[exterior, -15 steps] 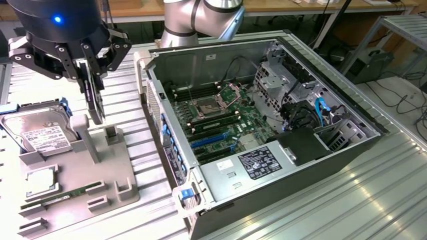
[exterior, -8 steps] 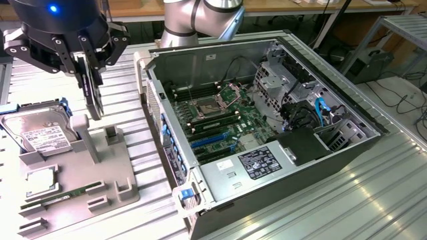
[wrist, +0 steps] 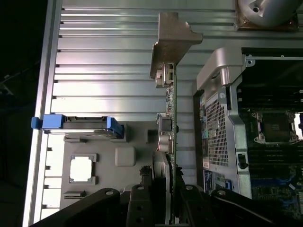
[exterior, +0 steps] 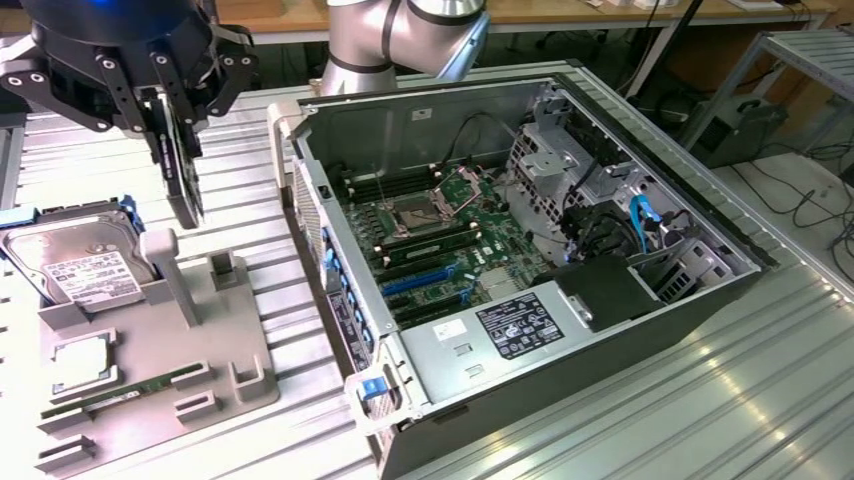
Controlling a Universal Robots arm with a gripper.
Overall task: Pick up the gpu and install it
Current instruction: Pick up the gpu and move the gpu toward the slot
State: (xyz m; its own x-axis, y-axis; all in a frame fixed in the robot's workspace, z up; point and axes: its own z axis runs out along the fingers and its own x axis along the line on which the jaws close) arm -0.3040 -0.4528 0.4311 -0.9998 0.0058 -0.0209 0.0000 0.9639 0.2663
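Note:
My gripper (exterior: 168, 100) is shut on the gpu (exterior: 182, 178), which hangs from it edge-down in the air at the exterior view's upper left. The card is clear of the grey holder tray (exterior: 200, 385) below and left of the open computer case (exterior: 400, 120). In the wrist view the gpu (wrist: 173, 137) shows edge-on, running out from my gripper (wrist: 173, 208) to its silver bracket (wrist: 173, 40) at the far end. The motherboard (exterior: 441, 225) lies exposed inside the case, with blue expansion slots (exterior: 420, 282) near its front.
The tray holds a silver hard drive (exterior: 83, 265) in a blue-edged cradle, a square processor (exterior: 80, 355) and a green memory stick (exterior: 114, 395). Drive cages and cables (exterior: 627, 225) fill the case's right side. The arm's base (exterior: 400, 40) stands behind the case on the ribbed metal table (exterior: 747, 400).

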